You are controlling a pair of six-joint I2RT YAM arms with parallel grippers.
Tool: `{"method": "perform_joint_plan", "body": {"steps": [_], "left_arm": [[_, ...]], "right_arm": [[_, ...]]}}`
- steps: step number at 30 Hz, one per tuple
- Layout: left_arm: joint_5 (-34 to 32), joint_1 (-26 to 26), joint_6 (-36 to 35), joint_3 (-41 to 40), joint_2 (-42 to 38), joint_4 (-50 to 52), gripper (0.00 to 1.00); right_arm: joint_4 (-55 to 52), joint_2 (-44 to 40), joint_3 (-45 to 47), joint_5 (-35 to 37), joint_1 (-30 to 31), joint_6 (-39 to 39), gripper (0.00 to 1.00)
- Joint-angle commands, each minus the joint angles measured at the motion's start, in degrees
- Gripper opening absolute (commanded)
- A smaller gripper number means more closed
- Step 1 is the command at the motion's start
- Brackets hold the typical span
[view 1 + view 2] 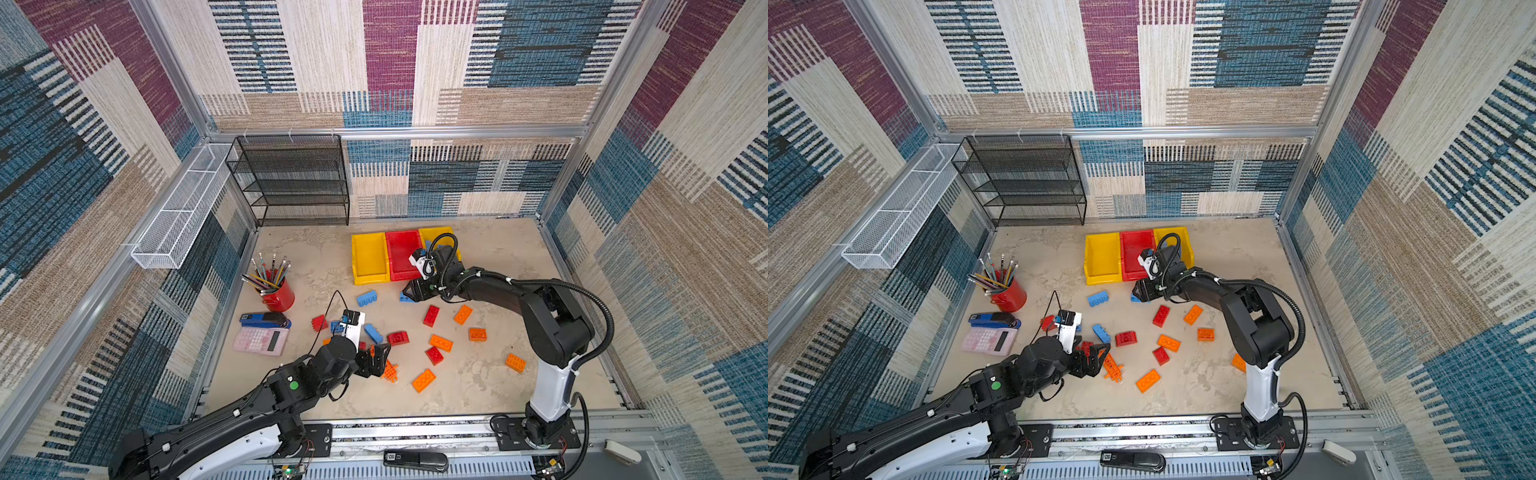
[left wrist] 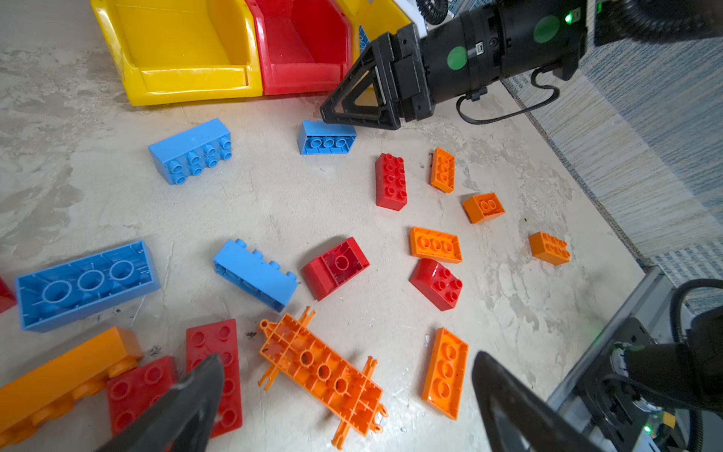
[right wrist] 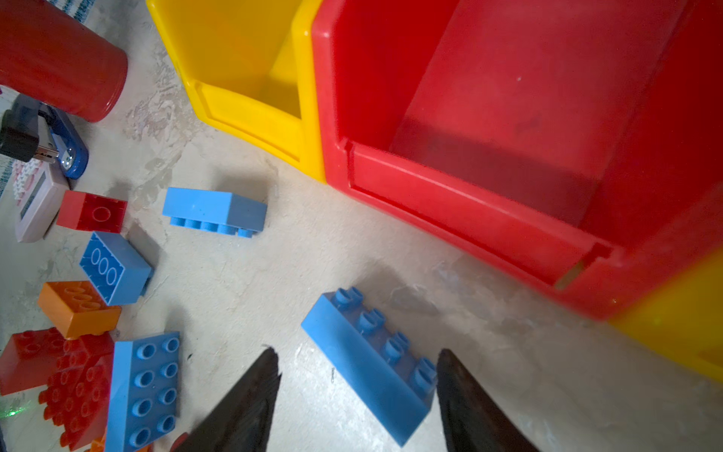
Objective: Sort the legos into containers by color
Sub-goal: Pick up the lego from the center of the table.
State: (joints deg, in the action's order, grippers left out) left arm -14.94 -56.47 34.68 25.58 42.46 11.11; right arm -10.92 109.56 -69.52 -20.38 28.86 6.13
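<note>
Three joined containers stand at the back, a yellow one point(image 1: 369, 259), a red one point(image 1: 401, 253) and another yellow one point(image 1: 436, 233) partly behind my right arm. Red, orange and blue legos lie scattered in front. My right gripper point(image 3: 357, 352) is open and low over a blue brick point(image 3: 367, 364) just before the red container point(image 3: 508, 117); the brick lies on the table between the jaws, close to one finger. My left gripper point(image 2: 346, 356) is wide open above the orange holed plate point(image 2: 324, 371), holding nothing. Another blue brick point(image 1: 366, 298) and a red brick point(image 1: 431, 316) lie nearby.
A red pencil cup point(image 1: 279, 293), a blue stapler point(image 1: 264, 320) and a pink calculator point(image 1: 261, 340) sit at the left. A black mesh shelf point(image 1: 291, 183) stands at the back wall, with a white wire basket point(image 1: 183, 208) on the left wall.
</note>
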Motion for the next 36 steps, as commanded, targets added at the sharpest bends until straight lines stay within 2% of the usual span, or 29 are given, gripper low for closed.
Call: {"method": "perform_joint_plan", "body": {"steps": [1,10,15,21,23,25,28,32,36], "left_arm": [[-0.7,0.1,0.1,0.4,0.3,-1.6,0.99],[-1.3,0.2,0.3,-0.8,-2.0,-0.6,0.99],[-1.3,0.4,-0.1,-1.6,-3.9,-0.7,0.99],[-0.3,0.6,-0.5,-0.5,-4.0,1.2,0.99],[-0.3,0.6,-0.2,-0.7,-4.5,1.5,0.99],[-0.3,0.6,0.0,-0.8,-5.2,2.0,0.99],[-0.6,0.7,-0.3,-0.6,-6.4,3.0,0.99],[-1.1,0.7,-0.8,0.2,-7.6,4.2,0.99],[-0.5,1.0,-1.5,1.6,-6.8,4.3,0.99]], "right_arm": [[1.8,1.0,-0.5,0.2,0.1,-0.7,0.65],[-0.1,1.7,0.1,-0.1,1.9,-0.4,0.64],[-0.9,1.7,1.0,3.0,3.0,0.1,0.62],[-2.9,3.8,-1.4,7.4,3.5,1.9,0.55],[-3.2,4.1,-2.0,8.5,3.5,2.5,0.51],[-4.1,4.9,-3.0,9.4,3.6,2.5,0.37],[-5.7,5.5,-3.7,9.7,3.6,2.4,0.24],[-5.3,1.0,-0.7,9.4,3.7,2.6,0.18],[-7.2,-5.8,1.6,11.3,3.6,2.5,0.17]]}}
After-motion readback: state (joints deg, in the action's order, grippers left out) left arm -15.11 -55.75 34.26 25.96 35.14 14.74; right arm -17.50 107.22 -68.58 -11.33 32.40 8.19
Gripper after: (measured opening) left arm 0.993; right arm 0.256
